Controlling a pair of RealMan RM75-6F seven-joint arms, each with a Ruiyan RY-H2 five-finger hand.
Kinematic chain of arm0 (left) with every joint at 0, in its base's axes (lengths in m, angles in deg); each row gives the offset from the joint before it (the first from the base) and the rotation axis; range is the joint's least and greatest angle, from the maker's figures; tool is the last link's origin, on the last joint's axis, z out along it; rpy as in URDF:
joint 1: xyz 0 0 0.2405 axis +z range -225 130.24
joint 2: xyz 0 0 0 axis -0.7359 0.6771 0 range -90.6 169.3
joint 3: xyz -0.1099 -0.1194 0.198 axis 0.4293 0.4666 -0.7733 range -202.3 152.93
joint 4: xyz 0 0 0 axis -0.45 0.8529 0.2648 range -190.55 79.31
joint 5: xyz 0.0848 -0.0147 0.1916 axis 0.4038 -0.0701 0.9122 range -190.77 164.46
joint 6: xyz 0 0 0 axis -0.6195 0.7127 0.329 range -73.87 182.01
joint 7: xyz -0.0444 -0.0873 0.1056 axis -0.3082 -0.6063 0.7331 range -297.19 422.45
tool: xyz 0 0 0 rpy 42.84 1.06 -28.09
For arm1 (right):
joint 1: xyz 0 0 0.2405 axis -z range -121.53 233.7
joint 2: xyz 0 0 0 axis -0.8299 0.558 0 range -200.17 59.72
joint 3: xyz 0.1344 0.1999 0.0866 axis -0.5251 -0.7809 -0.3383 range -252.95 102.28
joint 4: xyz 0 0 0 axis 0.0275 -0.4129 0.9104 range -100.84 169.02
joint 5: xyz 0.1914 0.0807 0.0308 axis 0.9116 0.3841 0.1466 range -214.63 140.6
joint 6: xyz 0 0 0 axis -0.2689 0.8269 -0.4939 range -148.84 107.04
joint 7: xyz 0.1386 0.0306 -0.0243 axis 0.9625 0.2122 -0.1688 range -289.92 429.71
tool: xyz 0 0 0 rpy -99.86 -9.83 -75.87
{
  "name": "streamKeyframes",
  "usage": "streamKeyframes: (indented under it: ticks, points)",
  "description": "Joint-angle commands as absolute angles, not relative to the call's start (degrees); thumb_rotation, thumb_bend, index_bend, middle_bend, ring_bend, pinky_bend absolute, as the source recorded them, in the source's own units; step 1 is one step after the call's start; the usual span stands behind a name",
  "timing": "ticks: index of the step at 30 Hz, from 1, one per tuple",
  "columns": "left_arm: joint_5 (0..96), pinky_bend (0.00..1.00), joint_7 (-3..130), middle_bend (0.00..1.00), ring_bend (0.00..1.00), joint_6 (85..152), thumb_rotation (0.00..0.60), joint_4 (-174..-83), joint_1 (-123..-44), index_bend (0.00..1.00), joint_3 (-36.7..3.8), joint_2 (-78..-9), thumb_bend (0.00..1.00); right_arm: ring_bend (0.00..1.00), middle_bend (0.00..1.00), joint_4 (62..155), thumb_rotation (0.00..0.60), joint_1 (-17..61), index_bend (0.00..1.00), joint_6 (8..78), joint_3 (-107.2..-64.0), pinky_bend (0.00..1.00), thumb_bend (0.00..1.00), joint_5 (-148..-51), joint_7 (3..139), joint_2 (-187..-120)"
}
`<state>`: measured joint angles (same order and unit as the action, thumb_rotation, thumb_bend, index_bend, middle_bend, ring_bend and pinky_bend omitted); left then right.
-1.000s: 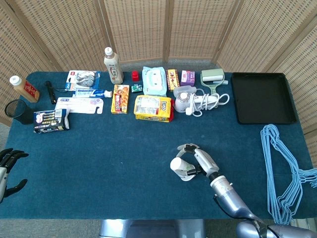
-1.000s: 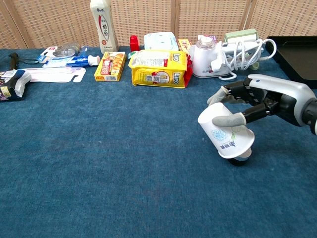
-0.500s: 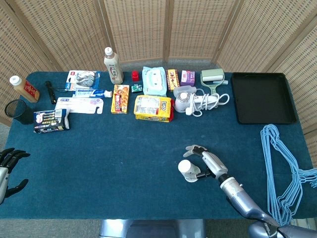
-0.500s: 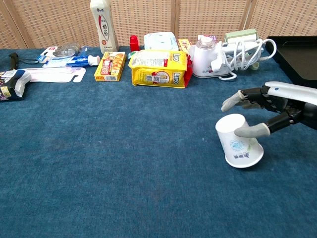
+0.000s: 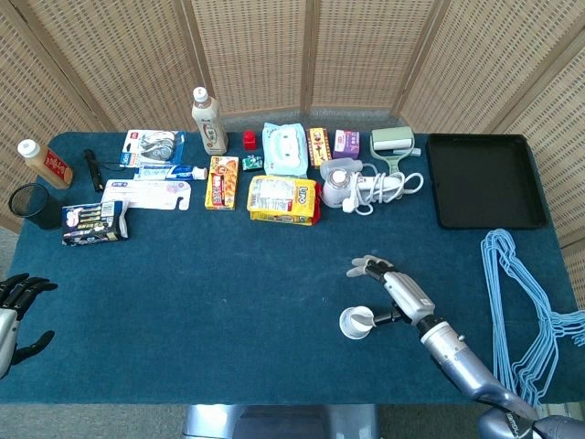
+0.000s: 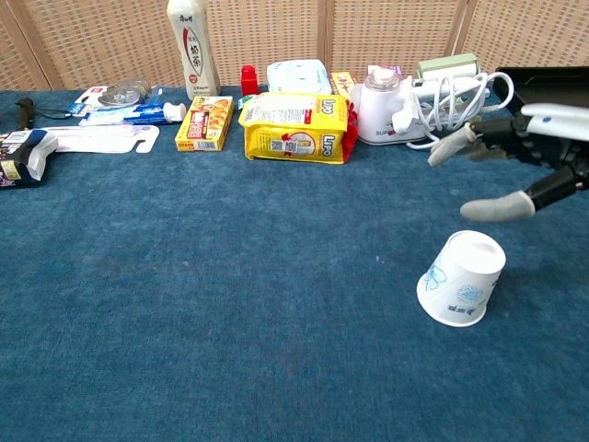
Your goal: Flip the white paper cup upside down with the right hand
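The white paper cup (image 5: pixel 356 322) (image 6: pixel 463 278) rests on the blue tablecloth mouth-down, with its rim flat on the cloth and its base up. My right hand (image 5: pixel 398 291) (image 6: pixel 515 166) hovers just right of and above the cup. Its fingers are spread, it holds nothing, and it does not touch the cup. My left hand (image 5: pixel 14 306) sits at the table's near left edge, empty with its fingers apart; only the head view shows it.
Along the back stand a tall bottle (image 6: pixel 192 48), small boxes (image 6: pixel 205 123), a yellow packet (image 6: pixel 294 126), a wipes pack (image 5: pixel 284 149) and a white corded appliance (image 6: pixel 396 110). A black tray (image 5: pixel 484 180) and blue hangers (image 5: pixel 521 311) lie to the right. A black cup (image 5: pixel 30 203) stands at the far left.
My right hand has let go of the cup and drawn up and to the right with its fingers spread. The cup has gone from held tilted to resting mouth-down on the cloth.
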<state>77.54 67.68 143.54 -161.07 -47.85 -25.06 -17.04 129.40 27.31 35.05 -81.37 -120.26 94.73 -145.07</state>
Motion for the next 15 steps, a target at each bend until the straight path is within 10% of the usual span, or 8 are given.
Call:
streamKeyframes:
  ticks: [1, 15]
  points:
    - [77.35, 0.18, 67.27, 0.28, 0.17, 143.66, 0.6, -160.64, -47.64, 0.28, -25.14, -17.2, 0.18, 0.16, 0.2, 129.18, 0.474, 28.02, 0.38, 39.51, -82.81, 0.03, 0.26, -119.84, 87.95, -145.38]
    - [75.32, 0.18, 64.0, 0.28, 0.17, 143.22, 0.6, -157.88, -46.9, 0.28, -25.33, -18.26, 0.18, 0.2, 0.27, 132.07, 0.475, 31.0, 0.43, 46.24, -82.1, 0.11, 0.26, -118.0, 66.21, -140.98]
